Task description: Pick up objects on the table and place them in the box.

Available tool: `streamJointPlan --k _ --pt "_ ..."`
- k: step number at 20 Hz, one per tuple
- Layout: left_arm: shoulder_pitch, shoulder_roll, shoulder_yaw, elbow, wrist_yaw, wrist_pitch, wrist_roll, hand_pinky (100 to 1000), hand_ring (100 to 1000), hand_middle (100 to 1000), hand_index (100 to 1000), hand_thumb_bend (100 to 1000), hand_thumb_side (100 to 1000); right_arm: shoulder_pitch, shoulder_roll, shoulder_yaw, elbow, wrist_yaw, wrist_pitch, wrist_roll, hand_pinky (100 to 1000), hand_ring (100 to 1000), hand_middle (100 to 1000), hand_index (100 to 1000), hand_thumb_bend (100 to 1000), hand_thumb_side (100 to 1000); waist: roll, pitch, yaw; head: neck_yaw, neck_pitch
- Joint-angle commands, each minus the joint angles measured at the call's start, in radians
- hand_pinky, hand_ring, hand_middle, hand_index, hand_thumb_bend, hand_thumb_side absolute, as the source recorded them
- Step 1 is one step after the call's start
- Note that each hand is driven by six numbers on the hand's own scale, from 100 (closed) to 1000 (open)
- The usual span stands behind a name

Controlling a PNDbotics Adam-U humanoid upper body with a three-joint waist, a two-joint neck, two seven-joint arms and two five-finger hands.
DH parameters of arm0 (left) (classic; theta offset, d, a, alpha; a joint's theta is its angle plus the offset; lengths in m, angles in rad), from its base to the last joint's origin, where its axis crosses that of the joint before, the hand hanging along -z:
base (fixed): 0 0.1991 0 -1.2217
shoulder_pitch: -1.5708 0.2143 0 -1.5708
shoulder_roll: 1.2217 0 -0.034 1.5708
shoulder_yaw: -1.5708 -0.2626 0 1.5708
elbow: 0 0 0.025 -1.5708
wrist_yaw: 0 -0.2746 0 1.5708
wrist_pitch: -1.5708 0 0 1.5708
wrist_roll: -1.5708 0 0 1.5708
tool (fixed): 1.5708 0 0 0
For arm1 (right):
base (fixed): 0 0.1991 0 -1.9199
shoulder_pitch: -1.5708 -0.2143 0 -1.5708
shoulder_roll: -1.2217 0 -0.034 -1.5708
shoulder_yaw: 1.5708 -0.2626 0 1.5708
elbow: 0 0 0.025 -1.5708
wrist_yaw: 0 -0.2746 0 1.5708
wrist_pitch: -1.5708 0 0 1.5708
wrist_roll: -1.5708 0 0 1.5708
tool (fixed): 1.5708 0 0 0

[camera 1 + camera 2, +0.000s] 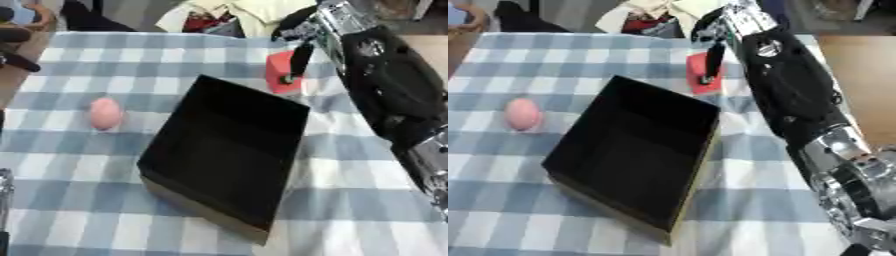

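The right robot hand, fingers straight and unclosed, touches the red block; curl around it squarely, then lift clear of the black box rim.

blue-checked tablecloth, heaped clothing behind

A box is sitting open at the middle of the frame on the table, its long side running askew from upper right to lower left. A small rounded object is lying left of the box, apart from it, at the middle left. A block is sitting just behind the box's far corner, in the upper middle, with the right hand reaching down onto it from the upper right while its arm is stretching along the right edge, right of the box.
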Motion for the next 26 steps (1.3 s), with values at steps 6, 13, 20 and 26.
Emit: streamJointPlan --k 6,13,20,26 --pt "-0.013 0.012 0.000 -0.016 -0.012 0.004 -0.022 479 688 730 809 100 787 -0.032 -0.012 -0.001 0.017 0.006 -0.004 0.053 977 977 955 1000 284 261 -0.001 -0.012 0.003 -0.001 -0.005" --pt "-0.016 0.012 0.000 -0.016 -0.014 0.004 -0.032 476 687 729 808 100 783 -0.031 -0.004 -0.006 0.014 -0.012 0.012 0.070 958 958 877 916 138 224 -0.003 -0.014 0.004 -0.003 -0.011" --pt "-0.017 0.012 0.001 -0.016 -0.017 0.008 -0.038 474 687 730 809 100 783 -0.026 0.000 -0.001 -0.005 -0.028 0.006 -0.025 914 906 694 656 100 195 -0.003 -0.017 0.005 -0.007 -0.014" --pt "-0.017 0.013 0.002 -0.016 -0.018 0.010 -0.045 472 686 729 808 100 776 -0.032 -0.001 -0.003 -0.015 -0.050 0.015 -0.051 895 886 627 594 100 181 -0.003 -0.020 0.000 -0.006 -0.012"
